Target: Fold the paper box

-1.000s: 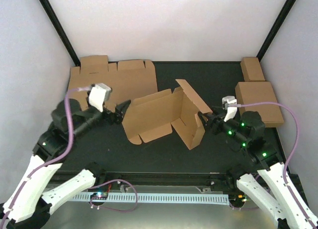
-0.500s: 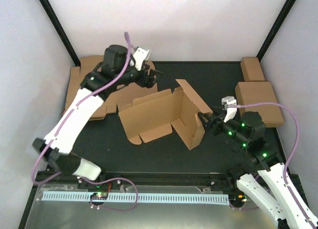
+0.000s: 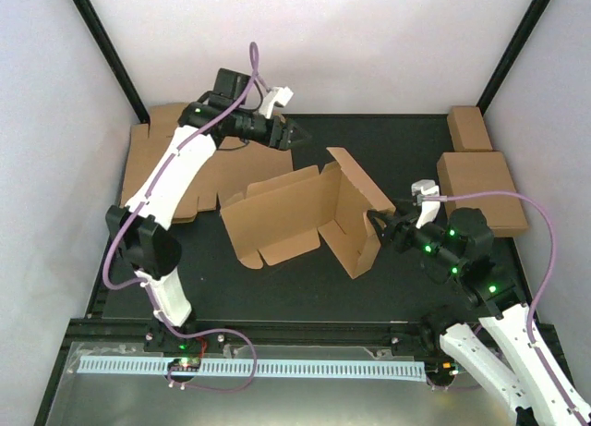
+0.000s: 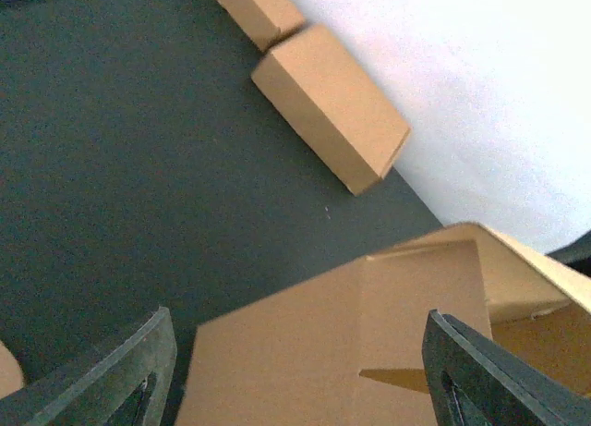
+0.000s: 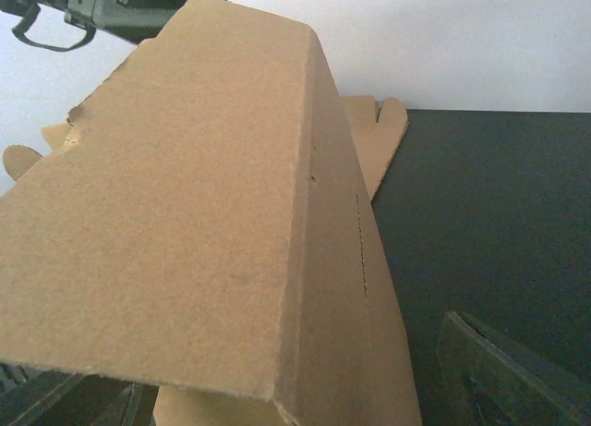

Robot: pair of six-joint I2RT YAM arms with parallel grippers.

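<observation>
Right fingers point(image 3: 375, 224) spread wide against the upright right wall of the half-folded paper box point(image 3: 295, 213) mid table point(image 3: 388, 144), steadying it, I reckon. Left fingers point(image 3: 297, 135) hover open over its far side, lined up for a flap.

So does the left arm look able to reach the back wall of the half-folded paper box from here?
Probably yes: the left gripper hangs open above and just behind the paper box, with nothing visible between them.
</observation>
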